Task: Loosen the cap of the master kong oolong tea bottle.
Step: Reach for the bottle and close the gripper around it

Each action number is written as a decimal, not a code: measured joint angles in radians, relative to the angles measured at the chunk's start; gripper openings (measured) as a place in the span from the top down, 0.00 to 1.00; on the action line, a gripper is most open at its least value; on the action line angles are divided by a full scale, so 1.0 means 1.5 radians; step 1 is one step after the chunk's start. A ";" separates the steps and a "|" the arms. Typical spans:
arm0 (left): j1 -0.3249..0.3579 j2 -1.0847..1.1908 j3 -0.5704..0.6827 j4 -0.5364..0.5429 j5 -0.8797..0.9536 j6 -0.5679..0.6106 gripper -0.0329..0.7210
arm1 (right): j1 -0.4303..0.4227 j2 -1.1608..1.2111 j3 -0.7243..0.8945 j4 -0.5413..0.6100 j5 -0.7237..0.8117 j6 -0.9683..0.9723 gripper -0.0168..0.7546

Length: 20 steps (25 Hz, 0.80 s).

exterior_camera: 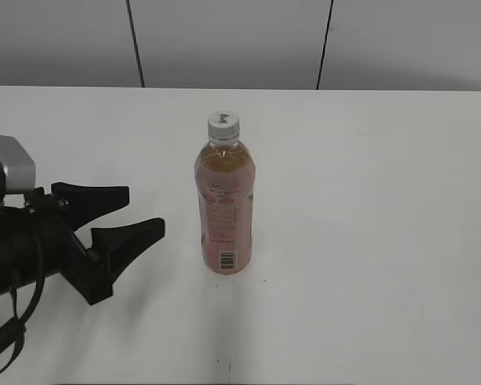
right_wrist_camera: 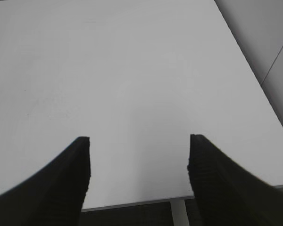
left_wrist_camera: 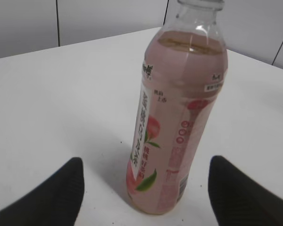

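Middle of frame: master kong oolong tea bottle (exterior_camera: 225,204) stands upright on table (exterior_camera: 385,200), cap (exterior_camera: 223,123) on. Left gripper (exterior_camera: 127,215) spread wide, near, not touching. Right gripper (right_wrist_camera: 139,155) spread, over bare table. Reaching step; next likely grab bottle body.

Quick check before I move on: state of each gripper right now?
Left gripper: open, holding nothing, short of the slim clear plastic bottle of amber tea.
Right gripper: open, holding nothing, over the bare white table.

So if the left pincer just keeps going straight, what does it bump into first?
Most likely the tea bottle: it stands upright right ahead of the open left pincer, lined up with the gap between its fingers.
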State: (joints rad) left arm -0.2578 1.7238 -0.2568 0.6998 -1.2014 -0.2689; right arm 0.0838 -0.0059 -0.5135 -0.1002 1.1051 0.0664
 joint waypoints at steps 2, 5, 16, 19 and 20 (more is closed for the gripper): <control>0.000 0.001 -0.006 0.005 -0.001 0.000 0.30 | 0.000 0.000 0.000 0.000 0.000 0.000 0.34; -0.003 0.001 -0.017 0.033 -0.001 0.000 0.28 | 0.000 0.000 0.000 0.000 0.000 0.000 0.34; -0.084 0.005 -0.098 0.005 0.028 0.000 0.21 | 0.000 0.000 0.000 0.000 0.000 0.000 0.34; -0.086 0.029 -0.114 0.004 0.028 -0.003 0.21 | 0.000 0.000 0.000 0.000 0.000 0.000 0.34; -0.086 0.039 -0.117 0.004 0.027 -0.003 0.21 | 0.000 0.000 0.000 0.000 0.000 0.000 0.34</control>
State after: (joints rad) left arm -0.3872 1.7830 -0.4318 0.7053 -1.1603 -0.2741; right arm 0.0838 -0.0059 -0.5135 -0.1002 1.1051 0.0664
